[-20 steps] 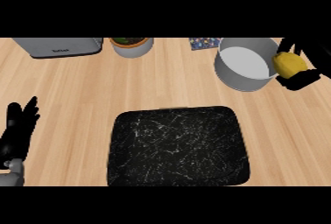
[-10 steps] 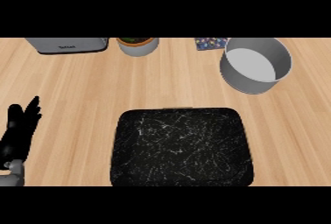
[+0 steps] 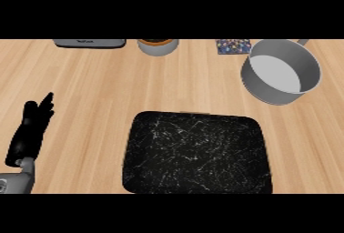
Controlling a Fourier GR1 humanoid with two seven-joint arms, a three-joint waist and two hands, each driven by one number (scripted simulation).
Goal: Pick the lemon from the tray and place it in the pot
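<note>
On the left side of the wooden bench (image 3: 101, 86), near the bottom edge, the left hand (image 3: 28, 132) rests still. Its fingers (image 3: 42, 105) are straight and point up, and they hold nothing. It is well apart from everything else.

In the middle, low down, lies the black tray (image 3: 196, 154). It is dark with thin white scratchy lines all over it. No lemon shows on it, so I think the picking part is done.

Along the top edge, going from left to right, there is a grey box-like thing (image 3: 89, 43), then a small round jar (image 3: 159, 46) with something dark inside, then a little patterned card (image 3: 233, 46).

On the right stands the grey pot (image 3: 280, 71), above the tray and apart from it. It is round with a pale inside, and it looks tipped a bit. I can see part of the inside, and no yellow shows there. The near wall hides part of the bottom, but the lemon would show above it if it sat there. I cannot tell where the lemon is, or how it looks.

The right hand does not show anywhere, so I cannot say what it holds. As the lemon is not in the pot, placing it there is left to do
</note>
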